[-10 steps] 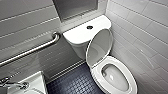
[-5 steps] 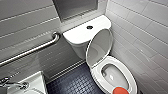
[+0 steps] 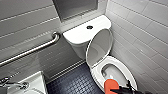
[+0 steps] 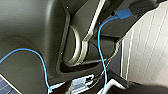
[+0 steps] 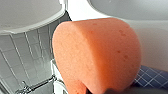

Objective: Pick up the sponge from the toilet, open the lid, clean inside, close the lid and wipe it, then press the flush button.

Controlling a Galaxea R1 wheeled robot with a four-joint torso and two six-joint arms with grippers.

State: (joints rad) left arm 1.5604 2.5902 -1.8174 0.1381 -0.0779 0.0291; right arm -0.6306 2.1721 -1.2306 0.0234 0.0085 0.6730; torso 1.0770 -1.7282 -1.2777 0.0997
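Right gripper point(image 3: 122, 89), at the near edge of the head view, judged clamped on the sponge point(image 3: 110, 85), which hangs free at its tip. The sponge lies above the near rim of the toilet point(image 3: 96, 73). The bowl point(image 3: 113, 72) opens just beyond and below the sponge, with its long axis running away toward the tank point(image 3: 82, 35). The lid point(image 3: 98, 47) stands raised against the tank. The right arm is low and reaches forward.
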